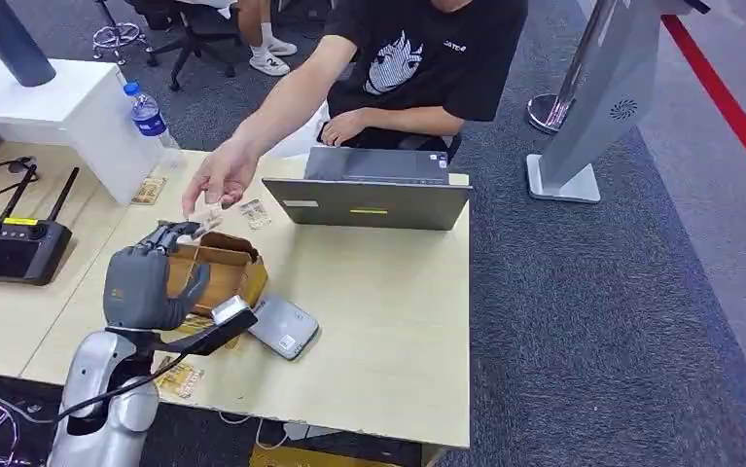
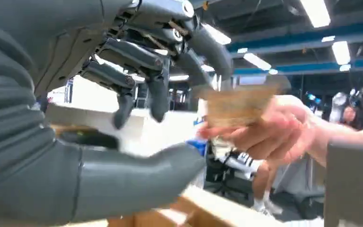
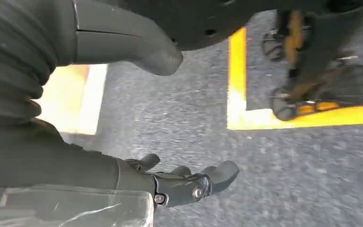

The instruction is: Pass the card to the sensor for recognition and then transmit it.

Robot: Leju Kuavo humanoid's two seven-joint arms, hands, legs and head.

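The task looks to be at its final step, the handover: the left hand (image 1: 150, 277) is raised above the cardboard box (image 1: 221, 269), its fingers spread, with one fingertip seemingly on the card (image 2: 236, 105), which a person's hand (image 2: 269, 130) also pinches. The card is tan, thin and blurred. The right hand (image 3: 184, 182) hangs open, holding nothing.

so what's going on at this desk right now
The robot's left hand is raised over an open brown cardboard box on the light wooden table, its fingers spread at a small tan card. A seated person's hand is at the card too, so it looks like a handover. A flat grey card sensor lies beside the box. The right hand hangs over the floor, fingers extended, holding nothing.
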